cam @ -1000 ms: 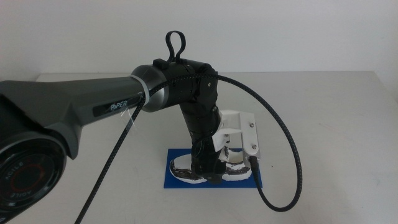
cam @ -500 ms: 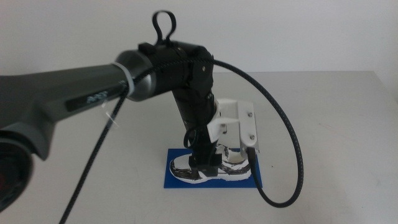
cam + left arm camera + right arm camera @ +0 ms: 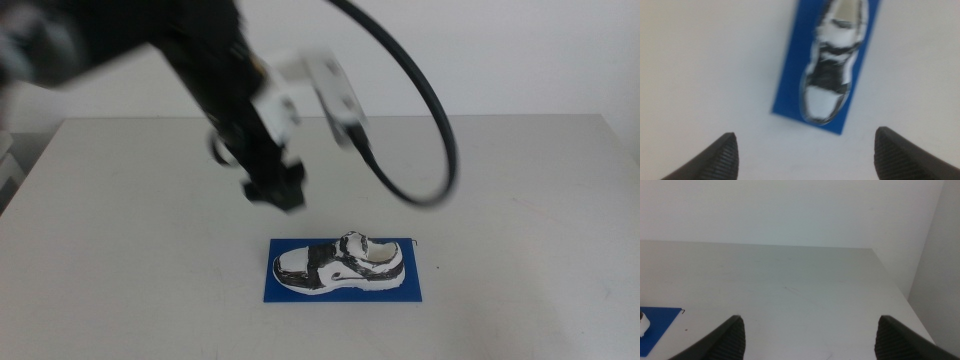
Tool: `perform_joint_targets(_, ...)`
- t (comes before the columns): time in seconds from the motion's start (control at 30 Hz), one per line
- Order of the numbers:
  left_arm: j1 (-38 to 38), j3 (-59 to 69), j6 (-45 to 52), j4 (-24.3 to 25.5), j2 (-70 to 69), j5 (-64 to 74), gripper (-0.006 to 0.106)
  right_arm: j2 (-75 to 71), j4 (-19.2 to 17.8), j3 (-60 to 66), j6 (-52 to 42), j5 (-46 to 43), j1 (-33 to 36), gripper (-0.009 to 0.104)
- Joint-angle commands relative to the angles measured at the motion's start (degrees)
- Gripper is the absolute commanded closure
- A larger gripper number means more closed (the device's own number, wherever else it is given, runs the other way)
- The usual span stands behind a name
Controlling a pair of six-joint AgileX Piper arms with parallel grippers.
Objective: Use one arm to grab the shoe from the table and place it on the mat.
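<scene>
Lifted clear since a moment ago, the left pincer (image 3: 278,193) now hangs above the tabletop (image 3: 120,220), up and left of the shoe (image 3: 339,266), its jaws spread wide and empty. That shoe, a black-and-white sneaker with white toe and sole, lies on its sole along the blue mat (image 3: 415,290), wholly within its edges. Off to the side, the right pincer (image 3: 810,335) waits, also wide apart.

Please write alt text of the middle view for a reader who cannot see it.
A black-and-white shoe lies on its sole on a blue mat on the grey table. The left gripper, empty, hangs in the air above and left of the mat, its arm blurred.
</scene>
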Motion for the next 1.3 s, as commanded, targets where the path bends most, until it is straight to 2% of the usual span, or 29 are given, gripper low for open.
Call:
perform_joint_targets(0.0,2.27,-1.53,-2.21,-1.06,-6.49,-0.65,0.011,-1.20,-0.49,-0.54,-0.73,-4.52,-0.26,0.029)
perform_joint_targets(0.3,12.77,0.28,-6.75,-0.47,-17.72,-4.36,0.017,-1.20,-0.49,-0.54,-0.73,-4.52,-0.26,0.029)
perform_joint_targets(0.5,13.18,13.68,-8.02,6.94,-31.44,-27.44,0.018,-1.20,-0.49,-0.54,-0.73,-4.52,-0.26,0.029)
perform_joint_targets(0.63,15.14,25.53,-14.55,11.18,-40.87,-42.73,0.018,-1.20,-0.49,-0.54,-0.73,-4.52,-0.26,0.029)
perform_joint_targets(0.87,20.84,43.74,-16.81,11.12,-55.64,-56.20,0.018,-1.20,-0.49,-0.54,-0.73,-4.52,-0.26,0.029)
perform_joint_targets(1.17,21.18,55.26,-18.05,10.35,-67.72,-59.62,0.018,-1.20,-0.49,-0.54,-0.73,-4.52,-0.26,0.029)
perform_joint_targets(1.27,21.23,60.50,-22.25,10.69,-70.31,-61.17,0.018,-1.20,-0.49,-0.54,-0.73,-4.52,-0.26,0.029)
